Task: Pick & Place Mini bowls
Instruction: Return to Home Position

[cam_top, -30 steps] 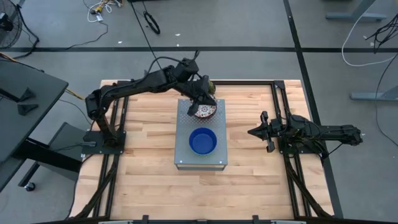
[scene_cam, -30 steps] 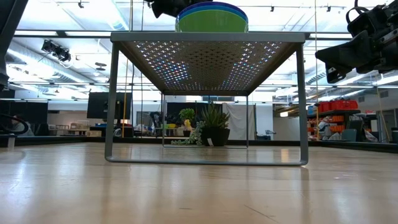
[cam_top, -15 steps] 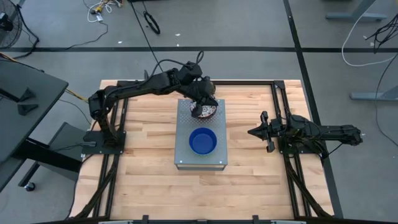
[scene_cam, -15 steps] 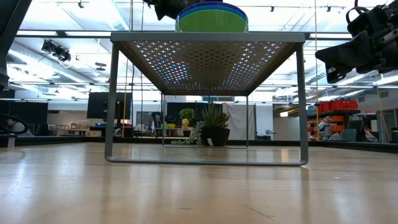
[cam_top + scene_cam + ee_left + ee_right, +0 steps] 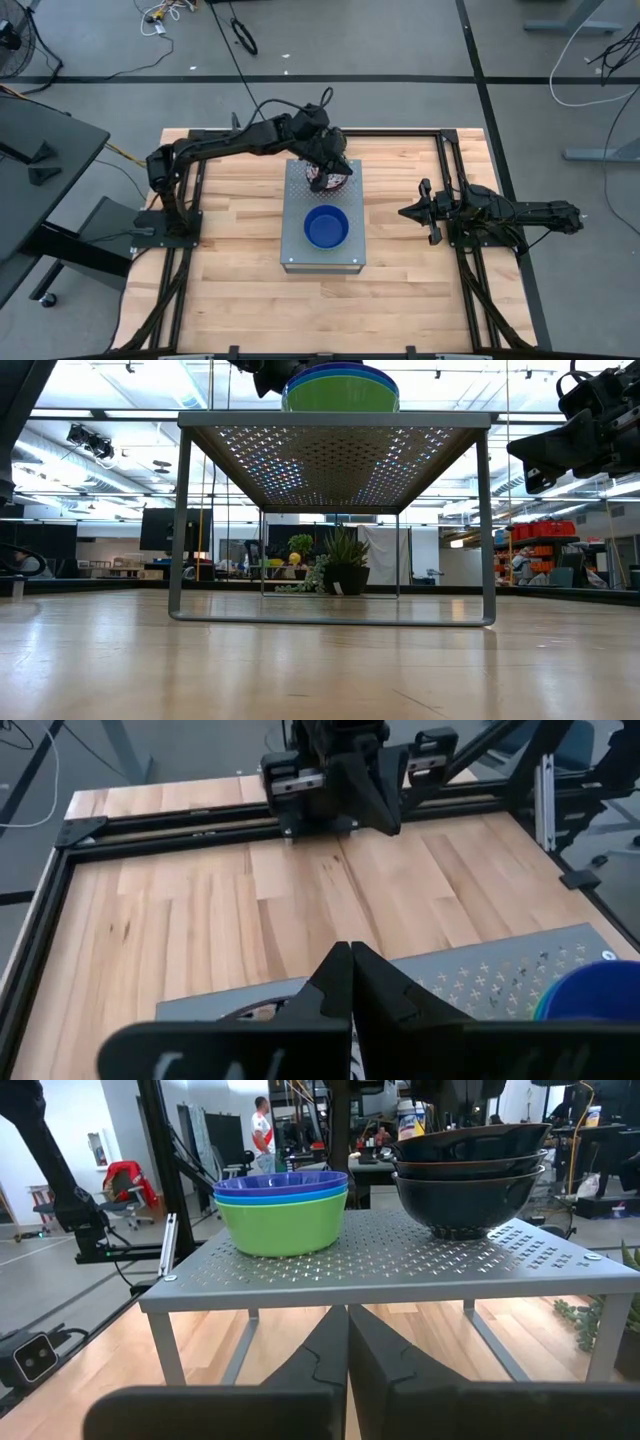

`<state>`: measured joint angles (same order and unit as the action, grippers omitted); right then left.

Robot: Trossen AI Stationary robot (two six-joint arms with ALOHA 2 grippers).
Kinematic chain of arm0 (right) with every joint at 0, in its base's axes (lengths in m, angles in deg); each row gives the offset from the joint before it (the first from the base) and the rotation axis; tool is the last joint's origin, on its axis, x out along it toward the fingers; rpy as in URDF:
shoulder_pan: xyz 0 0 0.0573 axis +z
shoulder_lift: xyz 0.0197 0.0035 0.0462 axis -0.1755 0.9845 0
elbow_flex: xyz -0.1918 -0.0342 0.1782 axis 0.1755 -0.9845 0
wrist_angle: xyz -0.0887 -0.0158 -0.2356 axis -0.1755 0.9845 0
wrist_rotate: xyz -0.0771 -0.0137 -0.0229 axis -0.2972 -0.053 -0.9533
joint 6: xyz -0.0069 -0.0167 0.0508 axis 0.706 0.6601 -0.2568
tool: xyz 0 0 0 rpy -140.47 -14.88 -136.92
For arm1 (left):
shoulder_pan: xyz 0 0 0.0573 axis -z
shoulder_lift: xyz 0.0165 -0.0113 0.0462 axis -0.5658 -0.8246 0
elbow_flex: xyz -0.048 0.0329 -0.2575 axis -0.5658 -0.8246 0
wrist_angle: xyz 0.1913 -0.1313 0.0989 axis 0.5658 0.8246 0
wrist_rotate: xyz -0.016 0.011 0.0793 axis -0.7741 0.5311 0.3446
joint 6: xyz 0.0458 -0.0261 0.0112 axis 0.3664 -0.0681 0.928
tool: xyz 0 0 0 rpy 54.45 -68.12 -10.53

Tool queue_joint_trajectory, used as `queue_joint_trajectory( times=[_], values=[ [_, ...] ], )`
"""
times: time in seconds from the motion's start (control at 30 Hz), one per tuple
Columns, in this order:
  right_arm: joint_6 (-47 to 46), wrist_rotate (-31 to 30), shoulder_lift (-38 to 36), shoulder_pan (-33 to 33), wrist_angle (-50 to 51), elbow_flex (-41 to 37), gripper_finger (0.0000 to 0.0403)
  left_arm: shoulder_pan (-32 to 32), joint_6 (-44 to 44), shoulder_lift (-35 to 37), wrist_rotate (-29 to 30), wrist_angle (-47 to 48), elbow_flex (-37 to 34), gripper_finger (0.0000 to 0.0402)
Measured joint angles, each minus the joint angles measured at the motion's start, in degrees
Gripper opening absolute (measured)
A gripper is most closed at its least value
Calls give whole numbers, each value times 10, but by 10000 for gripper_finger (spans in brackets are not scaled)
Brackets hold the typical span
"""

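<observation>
A grey perforated metal box [image 5: 322, 212] stands in the middle of the table with two stacks of mini bowls on top. The near stack [image 5: 325, 227] has dark blue uppermost, with light blue and bright green under it [image 5: 283, 1208]. The far stack [image 5: 331, 181] is floral; it looks dark in the right wrist view [image 5: 470, 1175]. My left gripper [image 5: 324, 166] hangs right over the far stack, fingers shut [image 5: 350, 965]. My right gripper [image 5: 406, 212] waits shut [image 5: 346, 1330] at the table's right side, level with the box top. My left gripper points mostly sideways, slanting a little down, over the top floral bowl's rim [image 5: 470, 1132]. The fingertips show from above, but they leave the right wrist picture at its top edge. Whether they touch the bowl, I cannot tell.
A small spiky green plant [image 5: 345, 565] stands on the table behind the box's far edge. The box rests on thin legs [image 5: 178, 520] with open space beneath. Bare wood [image 5: 240, 250] lies left of the box, near it, and between the box and my right arm.
My left arm has swung a little toward the table's right, and its gripper has come further over the floral stack, covering more of the top bowl than a second ago. The bowls and my right arm have stayed in place.
</observation>
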<state>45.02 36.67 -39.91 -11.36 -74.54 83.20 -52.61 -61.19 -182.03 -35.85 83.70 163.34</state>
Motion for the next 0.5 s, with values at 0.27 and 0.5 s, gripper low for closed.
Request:
queue_joint_trajectory(
  times=[0.27,0.5],
  values=[
    [0,0,0,0,0,0,11,0,0,-5,3,10,0,0],
    [0,0,0,0,0,0,11,0,0,-5,10,12,0,0]
  ],
)
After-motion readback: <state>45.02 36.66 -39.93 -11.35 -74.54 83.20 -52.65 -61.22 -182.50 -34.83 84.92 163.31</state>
